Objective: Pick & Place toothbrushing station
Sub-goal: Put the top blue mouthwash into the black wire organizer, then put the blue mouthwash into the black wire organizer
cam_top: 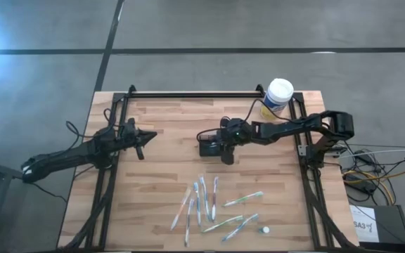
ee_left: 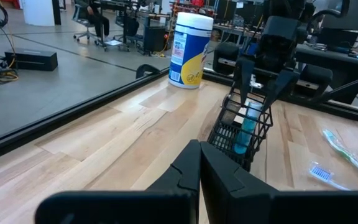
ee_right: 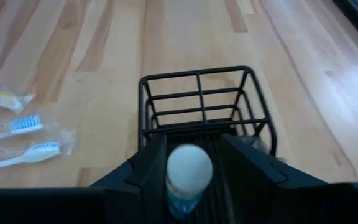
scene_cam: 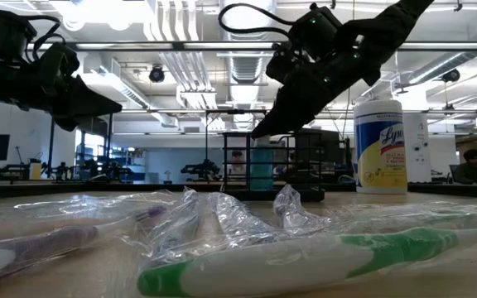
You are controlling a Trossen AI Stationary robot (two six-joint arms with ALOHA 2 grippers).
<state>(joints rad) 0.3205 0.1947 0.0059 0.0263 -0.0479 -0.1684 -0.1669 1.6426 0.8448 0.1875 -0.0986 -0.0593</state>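
The toothbrushing station (cam_top: 208, 146) is a small black wire holder standing on the wooden table near its middle, also seen in the right wrist view (ee_right: 197, 99) and the low view (scene_cam: 276, 165). A blue tube with a white cap (ee_right: 188, 171) stands upright inside it (ee_left: 247, 127). My right gripper (ee_right: 192, 142) hovers over the holder, slanting down from the table's right. It is open, with one finger on either side of the cap. My left gripper (ee_left: 199, 165) waits shut near the table's left edge (cam_top: 146, 135), touching nothing.
A white-capped, yellow-labelled canister (cam_top: 278, 95) stands at the far right corner. Several toothbrushes in clear wrappers (cam_top: 209, 207) lie scattered toward the near edge, with a small white cap (cam_top: 264, 229) beside them. Black rails (cam_top: 195, 93) run along the far and side edges.
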